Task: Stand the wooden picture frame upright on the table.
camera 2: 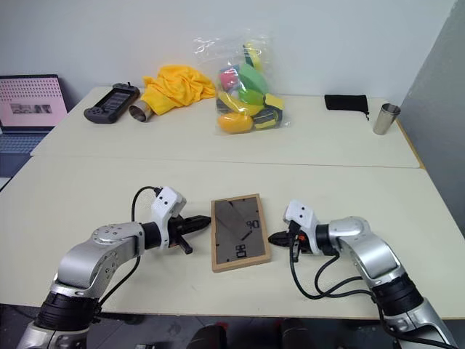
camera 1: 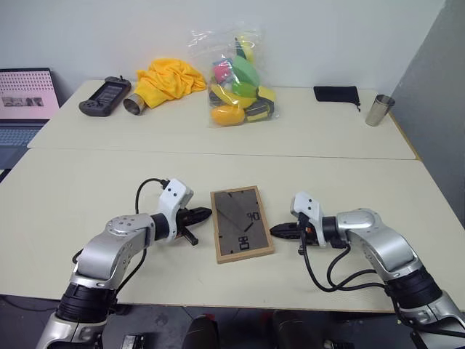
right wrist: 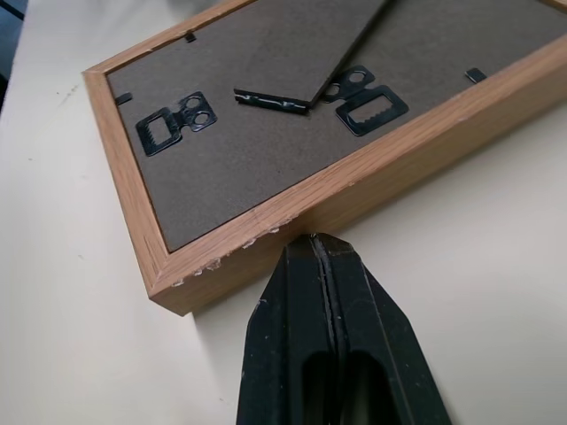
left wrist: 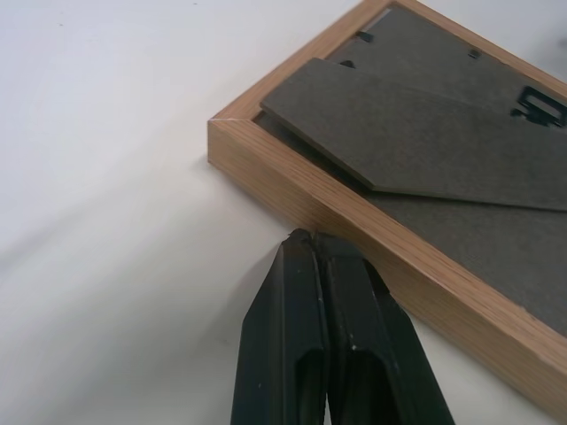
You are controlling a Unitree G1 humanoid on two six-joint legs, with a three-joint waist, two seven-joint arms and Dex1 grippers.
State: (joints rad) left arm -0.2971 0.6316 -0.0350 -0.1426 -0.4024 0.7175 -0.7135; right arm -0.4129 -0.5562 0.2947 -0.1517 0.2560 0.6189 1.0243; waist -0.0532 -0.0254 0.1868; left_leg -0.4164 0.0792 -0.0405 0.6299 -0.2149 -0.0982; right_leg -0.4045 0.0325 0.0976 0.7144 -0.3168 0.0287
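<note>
Left eye view took in the whole scene: the table (camera 1: 87,211), broad and pale with a seam across it, held the wooden picture frame (camera 1: 242,223) lying flat near its near edge, back panel up, between the two arms. The left gripper (camera 1: 204,214) sat just beside the frame's left edge, fingers clenched together on nothing; the right gripper (camera 1: 279,230) was just beside the right edge, likewise clenched and empty. In the wrist views each pair of fingertips nearly touched the wood side wall — whether they actually pressed it I could not tell.

The frame looked light and stiff, the sort of thing that slides on a smooth tabletop when nudged from one side, so squeezing it between both closed tips, or lifting one long edge while the other side was braced, seemed the sensible hold. With glass presumably underneath, it would want gentle tipping rather than a drop.

Its border was light wood, a little scuffed along the right side; the dark grey-brown back carried a fold-out stand (right wrist: 310,53) lying almost flat, plus small black hanger plates (right wrist: 177,122).
</note>
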